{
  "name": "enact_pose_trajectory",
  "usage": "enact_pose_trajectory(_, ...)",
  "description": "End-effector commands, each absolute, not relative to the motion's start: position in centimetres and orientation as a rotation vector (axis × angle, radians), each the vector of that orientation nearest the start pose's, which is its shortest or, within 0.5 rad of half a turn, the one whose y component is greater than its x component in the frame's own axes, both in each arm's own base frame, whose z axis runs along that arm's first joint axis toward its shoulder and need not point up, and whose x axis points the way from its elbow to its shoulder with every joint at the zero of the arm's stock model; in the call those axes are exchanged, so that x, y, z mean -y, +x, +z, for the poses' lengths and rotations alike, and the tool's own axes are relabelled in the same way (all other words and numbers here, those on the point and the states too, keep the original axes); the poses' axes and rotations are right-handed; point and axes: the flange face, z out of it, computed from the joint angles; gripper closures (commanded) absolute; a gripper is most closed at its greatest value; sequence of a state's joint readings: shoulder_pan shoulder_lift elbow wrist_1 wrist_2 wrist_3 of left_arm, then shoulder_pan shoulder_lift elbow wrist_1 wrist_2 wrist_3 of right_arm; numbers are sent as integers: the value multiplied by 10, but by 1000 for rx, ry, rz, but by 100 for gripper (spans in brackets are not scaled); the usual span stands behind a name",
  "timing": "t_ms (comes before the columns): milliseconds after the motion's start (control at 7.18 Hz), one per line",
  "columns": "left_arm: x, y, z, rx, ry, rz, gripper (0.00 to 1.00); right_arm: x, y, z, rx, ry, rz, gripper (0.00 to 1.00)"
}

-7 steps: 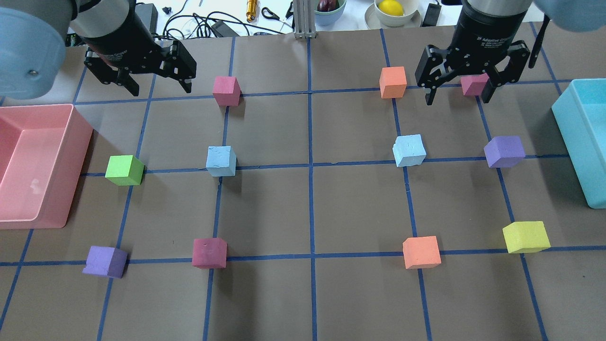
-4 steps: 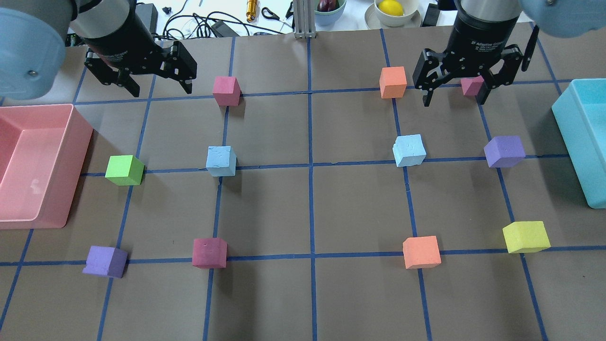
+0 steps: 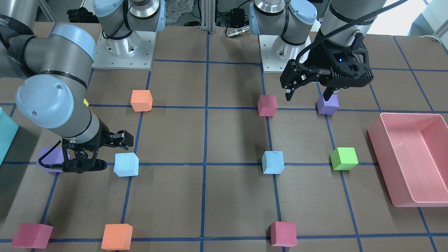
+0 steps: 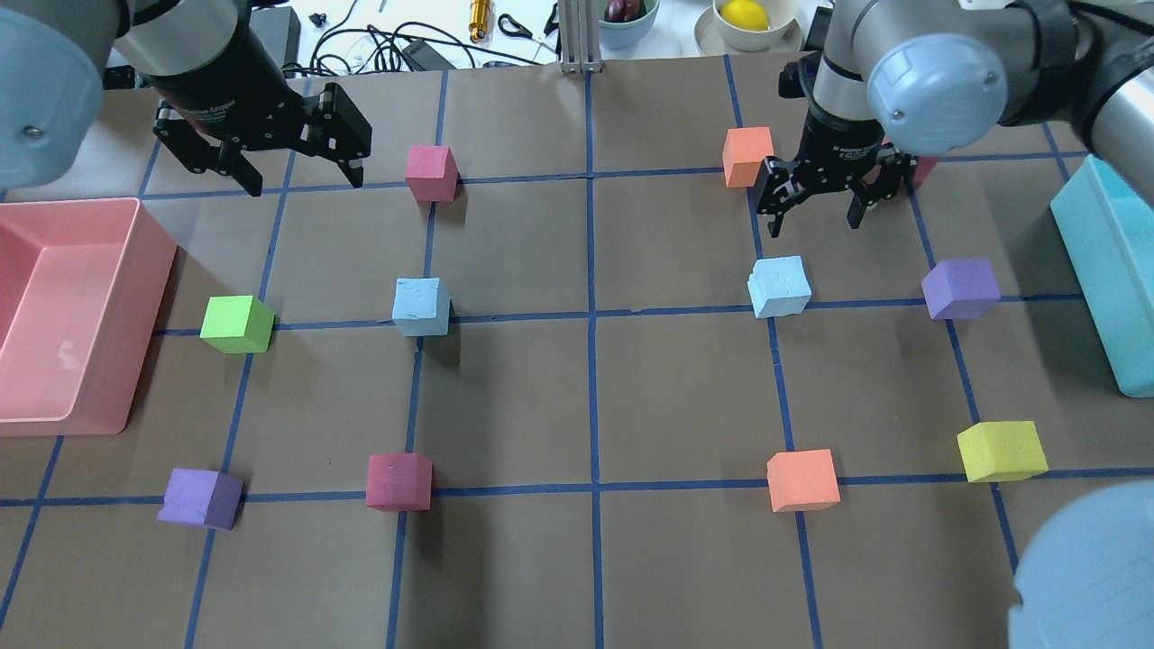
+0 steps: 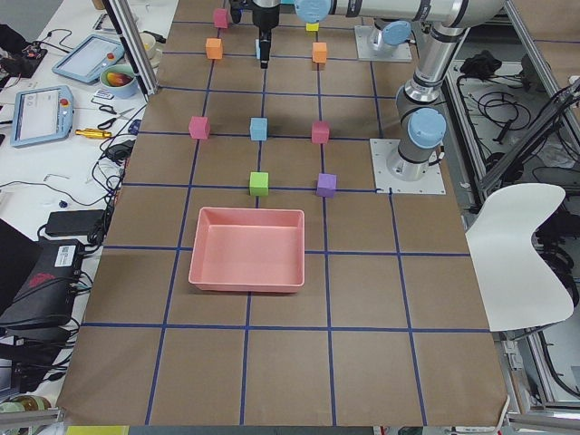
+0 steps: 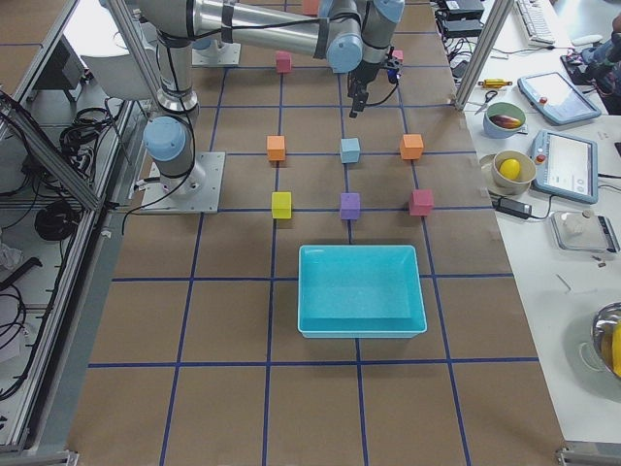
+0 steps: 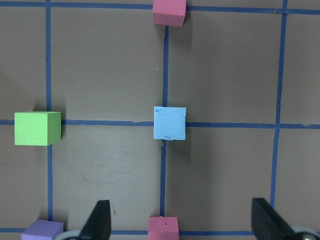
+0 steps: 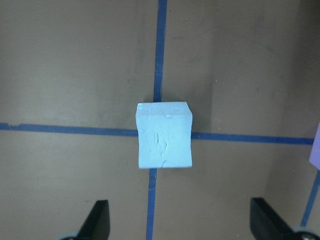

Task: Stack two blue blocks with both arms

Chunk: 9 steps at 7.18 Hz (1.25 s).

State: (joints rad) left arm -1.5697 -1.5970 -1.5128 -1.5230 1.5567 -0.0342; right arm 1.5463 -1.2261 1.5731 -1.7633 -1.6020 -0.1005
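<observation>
Two pale blue blocks lie apart on the brown table. The left one [image 4: 421, 306] shows in the left wrist view [image 7: 169, 123]. The right one [image 4: 779, 287] shows in the right wrist view [image 8: 164, 135]. My left gripper [image 4: 306, 183] is open and empty, high over the far left of the table, well away from its block. My right gripper [image 4: 814, 225] is open and empty and hovers above the right block, which sits between and ahead of its fingers [image 8: 95, 220]. The front view shows both grippers, the left [image 3: 307, 98] and the right [image 3: 117, 153].
A pink tray [image 4: 90, 306] stands at the left edge and a teal box [image 4: 1109, 270] at the right edge. Other cubes dot the grid: green [image 4: 236, 324], purple [image 4: 960, 288], orange [image 4: 748, 156], magenta [image 4: 431, 172], yellow [image 4: 1001, 451].
My right gripper has moved from over the far magenta cube leftward and down toward the right blue block. The left gripper has barely shifted. No block has moved.
</observation>
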Motion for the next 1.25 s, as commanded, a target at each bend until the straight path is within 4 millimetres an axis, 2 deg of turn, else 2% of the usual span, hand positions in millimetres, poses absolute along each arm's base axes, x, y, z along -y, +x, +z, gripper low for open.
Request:
enact_pose_trajectory(0, 512, -135, 509, -3155, -52, -135, 0, 581, 116, 256, -3147, -141, 249, 0)
enact_pose_trajectory(139, 511, -135, 509, -3154, -50, -133, 0, 573, 117, 239, -3149, -136, 223, 0)
enact_pose_trajectory(418, 514, -138, 501, -3161, -50, -109, 0, 574, 117, 201, -3133, -116, 293, 0)
enact_pose_trajectory(696, 518, -162, 484, -3163, 10, -81, 0, 587, 117, 192, -3140, -120, 202, 3)
enact_pose_trajectory(835, 525, -166, 471, -3159, 17, -79, 0, 591, 117, 192, -3144, -122, 142, 67)
enact_pose_trajectory(975, 524, -171, 456, -3167, 27, -49, 0, 593, 117, 193, -3145, -138, 134, 100)
enact_pose_trajectory(1114, 532, -172, 446, -3163, 61, -88, 0, 594, 117, 199, -3147, -119, 115, 100)
